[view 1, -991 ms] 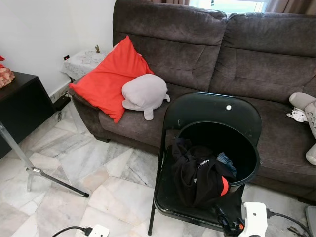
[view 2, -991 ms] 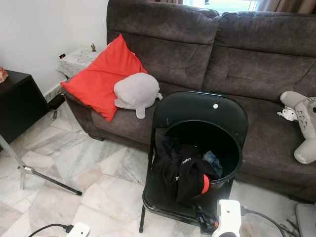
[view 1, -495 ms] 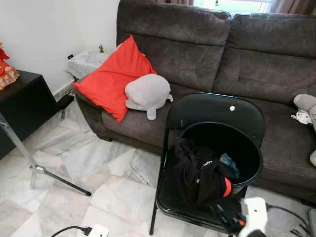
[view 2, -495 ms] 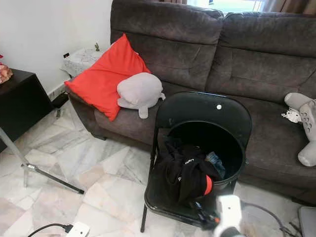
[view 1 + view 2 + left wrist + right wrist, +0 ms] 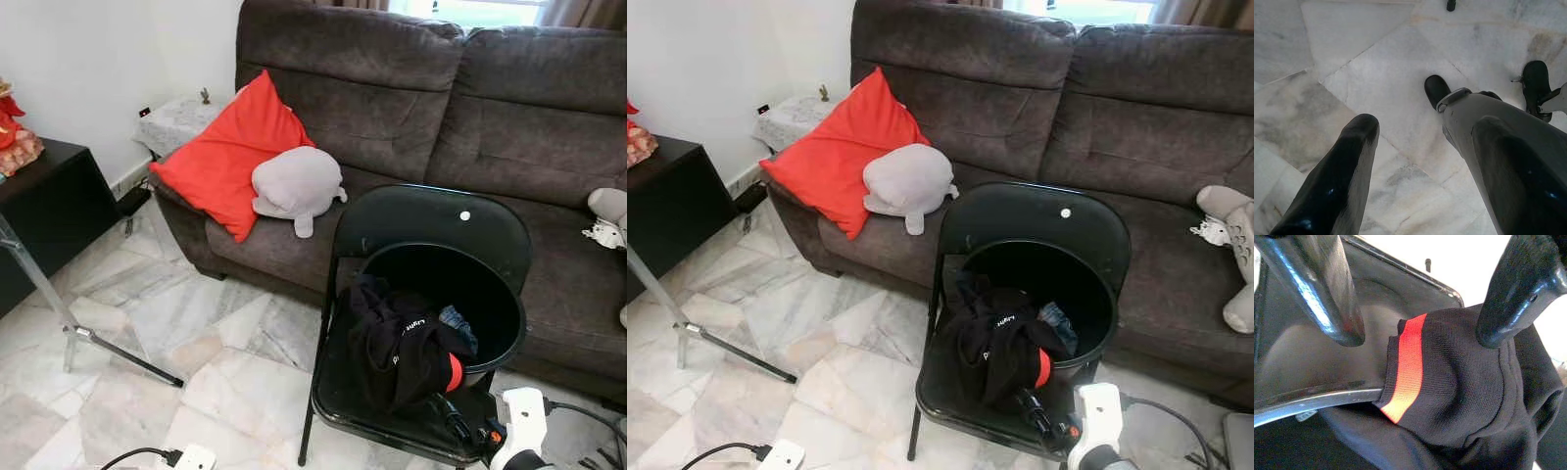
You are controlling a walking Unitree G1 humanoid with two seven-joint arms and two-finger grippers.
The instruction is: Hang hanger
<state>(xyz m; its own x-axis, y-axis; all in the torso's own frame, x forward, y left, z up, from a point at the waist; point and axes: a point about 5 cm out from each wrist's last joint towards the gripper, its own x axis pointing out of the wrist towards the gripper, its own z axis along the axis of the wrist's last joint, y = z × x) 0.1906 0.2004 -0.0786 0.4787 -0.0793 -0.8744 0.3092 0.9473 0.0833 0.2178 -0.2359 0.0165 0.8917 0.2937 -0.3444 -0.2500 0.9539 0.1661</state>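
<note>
Both eye views look forward and down from standing height at the black metal folding chair (image 5: 423, 235), sharing it. The right wrist view looks closely at its seat; the left wrist view faces the marble floor (image 5: 1376, 73) nearby

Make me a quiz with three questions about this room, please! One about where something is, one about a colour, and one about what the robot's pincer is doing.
1. Where is the black bucket?
A. on the sofa
B. on the folding chair
C. on the floor

2. What colour is the big cushion on the sofa?
A. red
B. blue
C. green

3. What is the right pincer doing?
A. squeezing a cup
B. open, just above the black garment
C. shut on a hanger

Answers:
1. B, the bucket sits on the chair seat.
2. A, it is bright red beside a grey plush.
3. B, the right wrist view shows its fingers spread over the garment's orange-striped cuff.
</note>
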